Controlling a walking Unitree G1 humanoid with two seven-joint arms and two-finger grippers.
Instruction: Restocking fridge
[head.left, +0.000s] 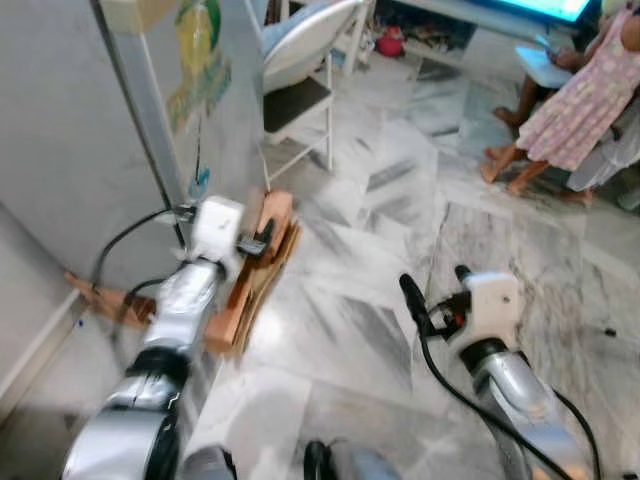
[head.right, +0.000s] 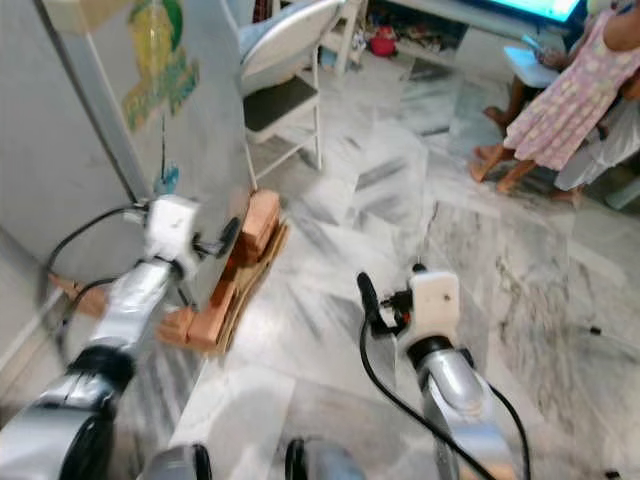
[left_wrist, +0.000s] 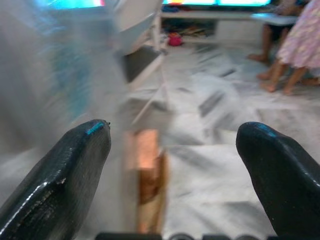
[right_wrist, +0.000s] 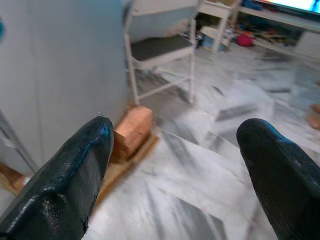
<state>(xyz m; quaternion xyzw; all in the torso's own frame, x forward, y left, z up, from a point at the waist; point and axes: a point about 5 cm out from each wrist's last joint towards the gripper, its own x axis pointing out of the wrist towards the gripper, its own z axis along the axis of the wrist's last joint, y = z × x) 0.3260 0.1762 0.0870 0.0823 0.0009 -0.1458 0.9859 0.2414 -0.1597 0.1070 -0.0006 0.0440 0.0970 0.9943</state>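
I see tall grey metal fridge (head.left: 70, 150); left gripper (left_wrist: 172, 150) raised beside it, jaws spread, empty. Right gripper (right_wrist: 175, 155) further off fridge, likewise spread.

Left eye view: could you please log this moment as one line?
left pincer: open, beside fridge | right pincer: open, over floor | nothing held

L tool (left_wrist: 172, 150) raised, fingers apart | R tool (right_wrist: 175, 150) raised, fingers apart

Grey-veined marble floor (head.left: 350, 300) carries bricks (head.left: 268, 225) on cardboard, a white chair (head.left: 300, 90).
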